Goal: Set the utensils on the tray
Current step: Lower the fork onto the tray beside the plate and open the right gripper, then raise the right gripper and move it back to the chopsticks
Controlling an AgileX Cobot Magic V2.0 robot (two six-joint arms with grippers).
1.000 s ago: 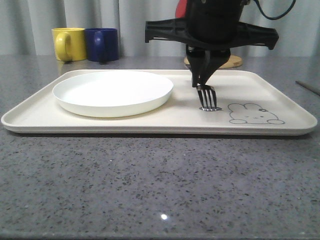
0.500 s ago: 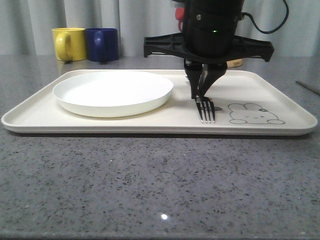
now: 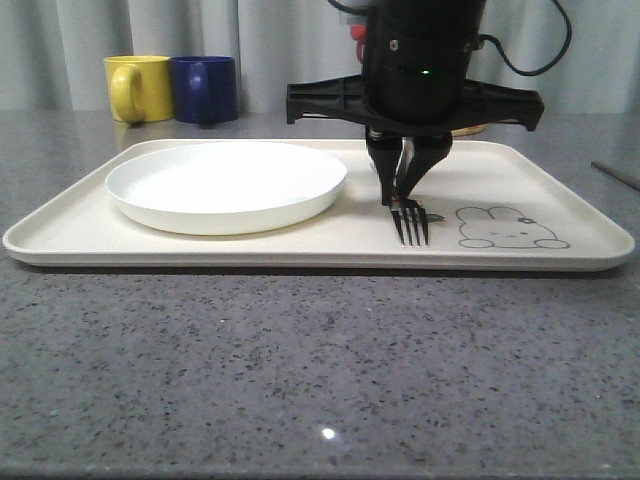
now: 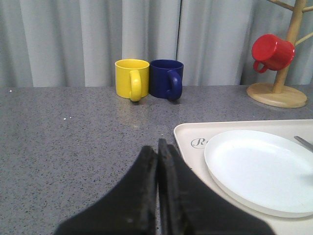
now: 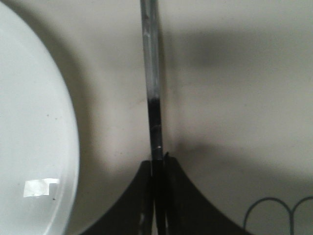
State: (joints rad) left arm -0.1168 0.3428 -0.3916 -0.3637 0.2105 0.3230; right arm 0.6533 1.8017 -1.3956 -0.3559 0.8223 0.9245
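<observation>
- The fork (image 3: 411,222) is pinched by the right tool (image 3: 401,196) near its neck, tines pointed toward the near edge of the tray (image 3: 560,262), low over the tray floor; contact with the floor cannot be told.
- The fork is held between the white plate (image 3: 226,184) on the left and the rabbit drawing (image 3: 508,227) on the right.
- In the right wrist view, the handle (image 5: 150,73) is seen running away from the closed fingers (image 5: 172,196) over the cream tray.
- The left tool (image 4: 157,196) is pressed together, holding nothing, above the grey surface (image 4: 73,127) left of the tray.
- A yellow mug (image 3: 138,87) and a blue mug (image 3: 205,88) are stood at the far left.
</observation>
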